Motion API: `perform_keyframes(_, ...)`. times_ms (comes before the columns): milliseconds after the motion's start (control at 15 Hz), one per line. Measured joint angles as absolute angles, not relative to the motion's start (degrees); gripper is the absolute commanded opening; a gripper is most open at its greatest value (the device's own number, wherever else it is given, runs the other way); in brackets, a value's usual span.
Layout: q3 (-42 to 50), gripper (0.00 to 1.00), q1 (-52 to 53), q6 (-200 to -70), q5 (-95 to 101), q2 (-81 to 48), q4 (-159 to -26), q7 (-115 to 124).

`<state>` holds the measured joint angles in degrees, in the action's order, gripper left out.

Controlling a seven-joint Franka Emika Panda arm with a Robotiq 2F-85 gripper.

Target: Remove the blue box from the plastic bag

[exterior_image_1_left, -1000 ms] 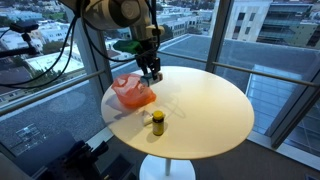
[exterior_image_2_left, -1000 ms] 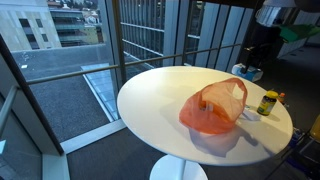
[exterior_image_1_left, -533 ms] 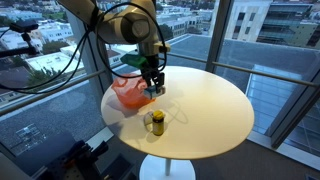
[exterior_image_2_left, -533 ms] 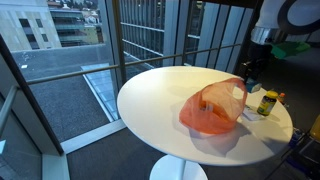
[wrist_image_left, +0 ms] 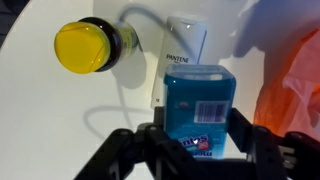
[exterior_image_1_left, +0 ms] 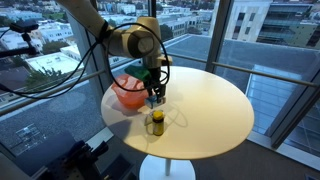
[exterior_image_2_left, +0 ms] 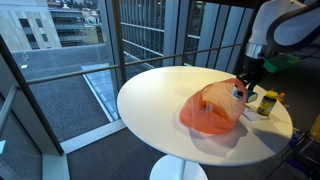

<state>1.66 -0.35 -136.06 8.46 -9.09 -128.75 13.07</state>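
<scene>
In the wrist view my gripper (wrist_image_left: pixel 198 140) is shut on the blue box (wrist_image_left: pixel 198 108), its black fingers pressed on both sides of it. The box hangs just above the white table, over a white Pantene tube (wrist_image_left: pixel 187 42). The orange plastic bag (wrist_image_left: pixel 298 90) lies to the right of the box there. In both exterior views the gripper (exterior_image_1_left: pixel 155 96) (exterior_image_2_left: pixel 243 92) holds the box low beside the bag (exterior_image_1_left: pixel 128 92) (exterior_image_2_left: pixel 212 108), outside it.
A jar with a yellow lid (wrist_image_left: pixel 88 46) stands next to the box; it also shows in both exterior views (exterior_image_1_left: pixel 157 122) (exterior_image_2_left: pixel 267 103). The round white table (exterior_image_1_left: pixel 210 105) has glass railing and windows around it.
The gripper has come almost straight down beside the bag, carrying the blue box low to the table.
</scene>
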Motion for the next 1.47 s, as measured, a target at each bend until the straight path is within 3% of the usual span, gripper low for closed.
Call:
perform_keyframes(667,0.8,0.39,0.9,-140.5,4.9,-13.6,-128.7,13.0)
perform_keyframes(733,0.7,0.43,1.1,-140.5,4.6,-13.9,-128.7,13.0)
perform_keyframes(867,0.6,0.75,1.3,-140.5,4.1,-14.2,-128.7,13.0)
perform_keyframes(1000,0.6,0.96,1.5,-140.5,3.8,-14.5,-128.7,13.0)
perform_keyframes(1067,0.6,1.00,1.5,-140.5,3.8,-14.5,-128.7,13.0)
perform_keyframes(1467,0.5,1.00,1.5,-140.0,3.8,-13.0,-128.9,12.1)
